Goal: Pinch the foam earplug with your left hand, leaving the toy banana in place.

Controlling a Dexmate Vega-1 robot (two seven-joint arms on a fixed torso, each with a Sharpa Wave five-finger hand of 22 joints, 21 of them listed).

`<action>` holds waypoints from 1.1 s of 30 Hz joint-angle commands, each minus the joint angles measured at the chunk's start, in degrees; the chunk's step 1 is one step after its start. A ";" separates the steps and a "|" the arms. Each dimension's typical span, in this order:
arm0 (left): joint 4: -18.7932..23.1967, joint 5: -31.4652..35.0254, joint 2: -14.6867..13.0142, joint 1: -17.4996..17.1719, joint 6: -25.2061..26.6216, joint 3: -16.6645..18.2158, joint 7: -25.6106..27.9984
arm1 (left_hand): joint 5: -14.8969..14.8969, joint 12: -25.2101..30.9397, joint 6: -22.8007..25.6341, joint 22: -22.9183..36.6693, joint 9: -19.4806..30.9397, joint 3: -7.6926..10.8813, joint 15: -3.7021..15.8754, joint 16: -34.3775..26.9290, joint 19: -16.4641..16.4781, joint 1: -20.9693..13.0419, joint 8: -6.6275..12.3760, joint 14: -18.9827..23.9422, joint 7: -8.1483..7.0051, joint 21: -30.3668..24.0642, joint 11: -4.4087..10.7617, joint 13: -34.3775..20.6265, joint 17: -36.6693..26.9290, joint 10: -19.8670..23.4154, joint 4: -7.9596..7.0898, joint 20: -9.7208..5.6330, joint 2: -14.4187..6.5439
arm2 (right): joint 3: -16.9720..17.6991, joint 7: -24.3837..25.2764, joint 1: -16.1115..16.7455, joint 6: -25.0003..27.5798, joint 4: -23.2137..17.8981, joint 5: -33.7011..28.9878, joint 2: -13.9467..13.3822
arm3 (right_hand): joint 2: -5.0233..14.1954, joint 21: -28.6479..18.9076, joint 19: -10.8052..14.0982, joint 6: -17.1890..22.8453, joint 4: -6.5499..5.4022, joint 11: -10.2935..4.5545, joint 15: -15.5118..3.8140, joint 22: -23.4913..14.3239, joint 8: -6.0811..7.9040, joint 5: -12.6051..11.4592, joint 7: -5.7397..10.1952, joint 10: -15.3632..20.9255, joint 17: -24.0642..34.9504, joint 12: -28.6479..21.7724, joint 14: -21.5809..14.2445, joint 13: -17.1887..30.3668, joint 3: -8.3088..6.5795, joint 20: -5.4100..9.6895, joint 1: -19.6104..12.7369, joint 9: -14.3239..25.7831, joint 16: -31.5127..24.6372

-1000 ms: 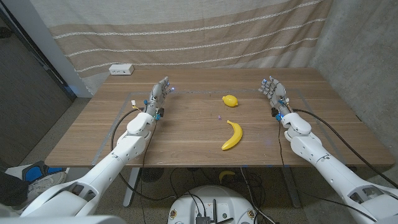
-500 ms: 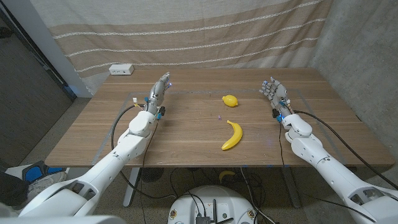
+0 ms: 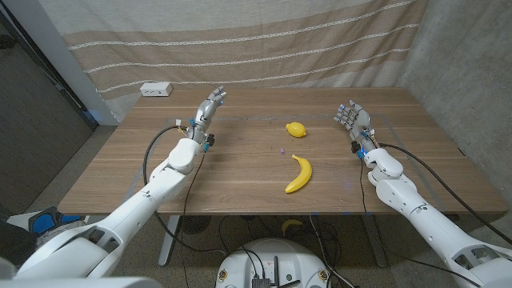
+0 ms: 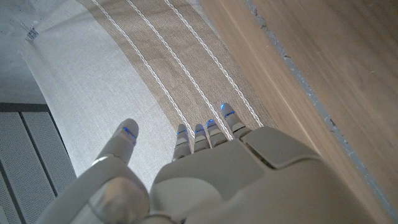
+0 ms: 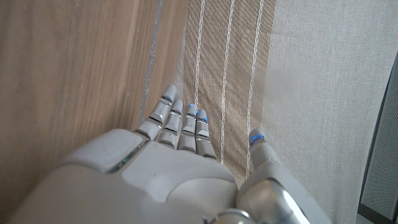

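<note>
A yellow toy banana (image 3: 299,174) lies on the wooden table (image 3: 240,172), right of the middle. A tiny purple speck (image 3: 282,150), which may be the foam earplug, lies just behind it. My left hand (image 3: 210,105) hovers over the table's far left, well away from both, with its fingers apart and nothing in them. Seen from the left wrist, the left hand (image 4: 205,177) points at the curtain, holding nothing. At the far right my right hand (image 3: 351,118) stands with its fingers up and apart, and the right hand (image 5: 180,165) holds nothing.
A small yellow lemon-shaped object (image 3: 296,129) sits behind the purple speck. A white power strip (image 3: 155,90) lies at the table's far left corner. A striped curtain (image 3: 240,40) hangs close behind the table. Cables trail from both wrists over the table.
My left hand has lifted and moved toward the far edge, a little to the right. The right hand, banana and speck have not moved.
</note>
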State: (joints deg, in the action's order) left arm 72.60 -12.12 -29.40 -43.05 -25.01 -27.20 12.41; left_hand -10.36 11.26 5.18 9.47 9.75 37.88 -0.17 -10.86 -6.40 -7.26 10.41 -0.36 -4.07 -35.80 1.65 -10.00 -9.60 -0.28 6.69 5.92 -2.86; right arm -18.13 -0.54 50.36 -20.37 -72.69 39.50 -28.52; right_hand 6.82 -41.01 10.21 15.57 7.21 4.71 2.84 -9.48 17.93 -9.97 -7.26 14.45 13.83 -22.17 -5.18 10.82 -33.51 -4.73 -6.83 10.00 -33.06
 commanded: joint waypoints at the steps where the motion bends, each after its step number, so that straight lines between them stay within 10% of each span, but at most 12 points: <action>1: 2.92 9.62 -2.49 0.84 1.97 -1.68 3.80 | 0.34 0.35 0.58 0.29 0.13 0.11 -0.03 -0.17 0.48 -0.79 0.49 0.51 0.01 0.29 0.07 -0.12 -0.11 0.69 0.45 -0.07 -0.33 | 0.19 0.43 0.48 -0.88 -0.58 -0.45 -0.03 | 0.46 0.41 0.60 1.05 0.31 -0.24 -0.43 -0.09 -0.23 -0.34 0.24 0.77 -0.10 0.18 -0.81 0.09 0.18 0.18 -0.72 0.32 -0.26; 33: 17.10 31.33 -11.01 -0.06 9.90 -4.31 7.57 | 0.46 0.44 2.56 0.38 0.18 -0.09 0.22 0.15 1.32 -1.37 0.52 0.80 -1.08 1.50 0.66 -0.15 -0.13 2.10 1.77 -0.10 -1.30 | 1.03 1.91 3.51 -3.15 -3.41 -0.65 -0.03 | 0.52 1.51 1.45 2.23 0.82 -0.19 -0.64 -0.12 -1.13 -0.51 0.11 2.02 -0.40 0.94 -1.17 0.11 0.46 0.43 -1.51 0.36 0.25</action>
State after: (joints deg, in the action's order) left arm 85.51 12.66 -37.94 -42.50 -17.30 -30.88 19.06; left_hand -10.14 11.26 7.29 9.76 9.74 37.71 0.00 -10.87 -5.59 -8.25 10.41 -0.19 -4.81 -34.68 1.94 -10.00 -9.62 1.43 8.26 5.73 -3.86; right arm -17.50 0.83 52.57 -22.80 -74.91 38.87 -28.39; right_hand 7.25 -39.61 11.05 17.40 7.82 4.61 2.15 -9.47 16.94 -10.19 -7.05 15.77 13.30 -21.39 -5.86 10.82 -32.89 -4.30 -7.87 10.28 -32.82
